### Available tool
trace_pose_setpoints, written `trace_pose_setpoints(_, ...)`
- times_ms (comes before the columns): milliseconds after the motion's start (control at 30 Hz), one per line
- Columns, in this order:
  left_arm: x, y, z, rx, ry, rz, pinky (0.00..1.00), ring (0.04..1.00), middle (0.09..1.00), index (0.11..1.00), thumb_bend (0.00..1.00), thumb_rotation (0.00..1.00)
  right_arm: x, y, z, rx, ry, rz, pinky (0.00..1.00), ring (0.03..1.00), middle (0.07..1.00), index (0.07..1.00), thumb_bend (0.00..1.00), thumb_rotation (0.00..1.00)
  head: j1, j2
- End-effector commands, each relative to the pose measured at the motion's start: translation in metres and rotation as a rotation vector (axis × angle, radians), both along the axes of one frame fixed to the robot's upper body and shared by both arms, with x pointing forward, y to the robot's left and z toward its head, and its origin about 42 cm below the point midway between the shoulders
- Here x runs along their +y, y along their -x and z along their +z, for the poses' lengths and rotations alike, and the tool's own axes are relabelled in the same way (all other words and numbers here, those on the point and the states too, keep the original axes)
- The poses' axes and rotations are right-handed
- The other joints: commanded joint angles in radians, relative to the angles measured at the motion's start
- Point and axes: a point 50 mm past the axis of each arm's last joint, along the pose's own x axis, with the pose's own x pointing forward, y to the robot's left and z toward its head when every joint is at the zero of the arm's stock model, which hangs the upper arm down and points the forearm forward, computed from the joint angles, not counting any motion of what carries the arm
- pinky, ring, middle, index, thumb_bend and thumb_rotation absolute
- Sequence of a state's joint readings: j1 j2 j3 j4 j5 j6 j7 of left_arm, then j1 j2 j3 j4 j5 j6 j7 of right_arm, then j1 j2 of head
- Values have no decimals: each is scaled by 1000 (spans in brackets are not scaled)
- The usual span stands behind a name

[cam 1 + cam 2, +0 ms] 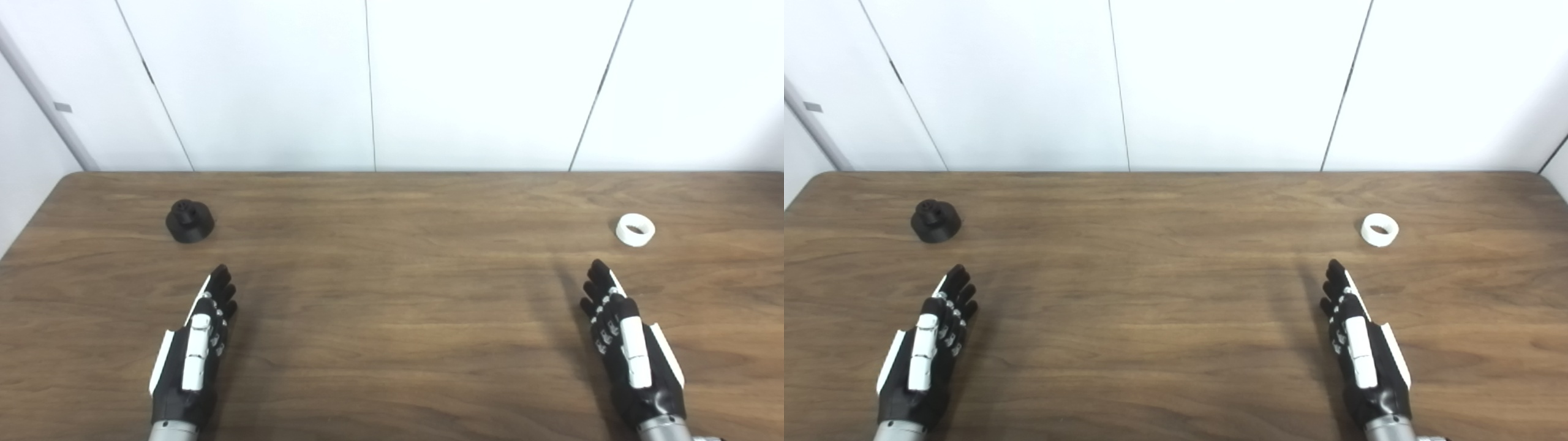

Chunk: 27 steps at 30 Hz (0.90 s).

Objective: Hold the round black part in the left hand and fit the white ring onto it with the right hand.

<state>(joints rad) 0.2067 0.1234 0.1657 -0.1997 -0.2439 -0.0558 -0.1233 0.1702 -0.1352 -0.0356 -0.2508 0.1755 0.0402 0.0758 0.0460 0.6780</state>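
While black part and white ring lie untouched, left robot hand, right robot hand seemingly flat, fingers extended, empty.

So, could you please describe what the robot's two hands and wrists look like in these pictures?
Both the left hand and the right hand are black, with slim jointed fingers ending in black tips. A long white plate runs along the uppermost finger of each, and a white panel edges the outer side. Small silver fittings dot the fingers. Each wrist is a grey metal cuff. No cables or markings show.

No text, label, brand, number or sign can be read anywhere in either view.
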Motion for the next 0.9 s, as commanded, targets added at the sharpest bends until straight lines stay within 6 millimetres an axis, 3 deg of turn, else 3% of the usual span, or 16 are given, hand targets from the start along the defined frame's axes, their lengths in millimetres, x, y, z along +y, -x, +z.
trace_pose_setpoints(0,4,0,8,-49,-17,-3,1000,996,1000,985,500,928,9,0,7,-50,-21,-4,1000,1000,1000,972,594,957,1,1)
trace_pose_setpoints(267,5,-1,7,-53,-16,-5,1000,992,997,985,502,917,10,0,6,-46,-23,-5,1000,1000,1000,972,590,969,1,1)
trace_pose_setpoints(600,4,0,5,-47,-22,-6,1000,991,996,980,508,920,8,1,1,-45,-12,-3,1000,1000,999,968,600,971,12,-28)
trace_pose_setpoints(867,-4,1,-3,-45,-14,-15,1000,1000,1000,979,498,927,0,3,-7,-38,6,-2,1000,1000,1000,974,614,991,89,-101)
